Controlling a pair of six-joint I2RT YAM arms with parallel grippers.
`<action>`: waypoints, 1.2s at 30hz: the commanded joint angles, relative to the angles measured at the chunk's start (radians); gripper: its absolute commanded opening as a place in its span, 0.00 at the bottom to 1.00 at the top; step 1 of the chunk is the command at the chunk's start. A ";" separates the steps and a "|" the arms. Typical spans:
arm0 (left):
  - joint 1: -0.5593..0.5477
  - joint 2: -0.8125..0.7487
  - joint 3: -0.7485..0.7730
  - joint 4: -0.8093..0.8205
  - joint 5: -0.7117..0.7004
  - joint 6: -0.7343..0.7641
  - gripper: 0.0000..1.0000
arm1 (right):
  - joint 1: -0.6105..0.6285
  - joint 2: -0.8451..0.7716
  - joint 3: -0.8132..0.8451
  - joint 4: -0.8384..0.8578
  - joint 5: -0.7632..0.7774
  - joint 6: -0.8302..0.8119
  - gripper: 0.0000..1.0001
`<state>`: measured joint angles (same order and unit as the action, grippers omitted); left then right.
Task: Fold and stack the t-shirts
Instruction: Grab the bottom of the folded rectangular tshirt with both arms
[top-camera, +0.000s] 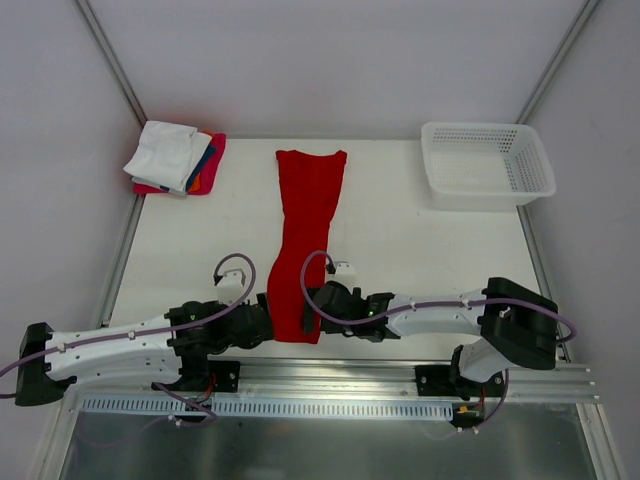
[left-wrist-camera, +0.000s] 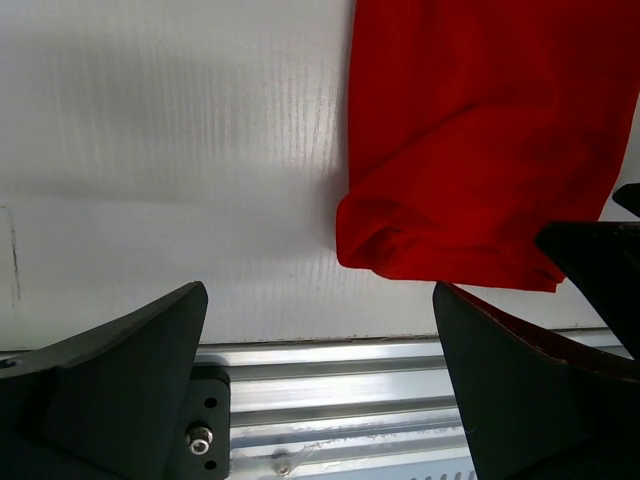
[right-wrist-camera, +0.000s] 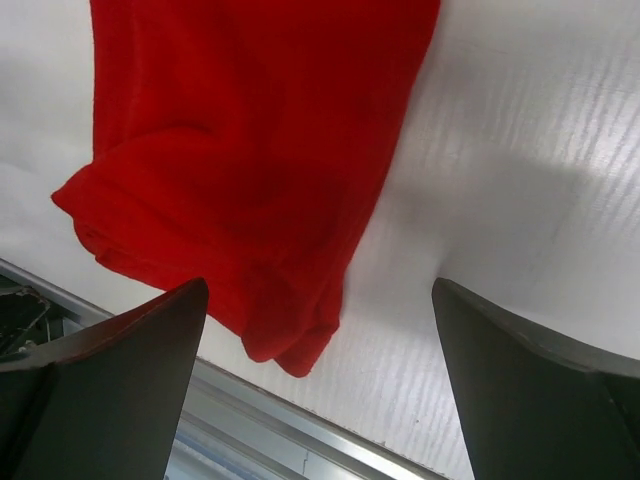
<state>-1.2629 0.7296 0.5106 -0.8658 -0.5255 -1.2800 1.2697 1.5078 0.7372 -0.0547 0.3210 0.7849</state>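
Note:
The red t-shirt (top-camera: 305, 230) lies folded into a long narrow strip down the middle of the white table, its near end at the front edge. My left gripper (top-camera: 262, 322) is open and empty just left of that near end; the shirt's corner shows in the left wrist view (left-wrist-camera: 470, 150). My right gripper (top-camera: 322, 303) is open and empty just right of the same end; the shirt's corner shows in the right wrist view (right-wrist-camera: 240, 150). A stack of folded shirts (top-camera: 175, 158), white on top with blue, orange and pink-red beneath, sits at the back left.
A white plastic mesh basket (top-camera: 487, 165) stands at the back right. The metal rail (top-camera: 340, 385) runs along the table's near edge under both arms. Grey walls and slanted frame posts close in the back and sides.

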 joint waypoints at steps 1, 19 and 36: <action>-0.012 -0.005 -0.014 0.028 -0.036 -0.032 0.98 | 0.005 0.023 0.037 -0.005 0.001 0.007 0.99; -0.015 -0.058 -0.201 0.289 -0.100 -0.036 0.99 | 0.005 0.071 0.025 -0.019 0.015 0.037 0.84; -0.015 -0.366 -0.468 0.633 -0.105 0.108 0.96 | 0.003 0.130 0.050 -0.023 -0.005 0.034 0.80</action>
<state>-1.2701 0.3435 0.0994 -0.2348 -0.6327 -1.1862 1.2724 1.5913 0.7948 -0.0181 0.3328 0.8005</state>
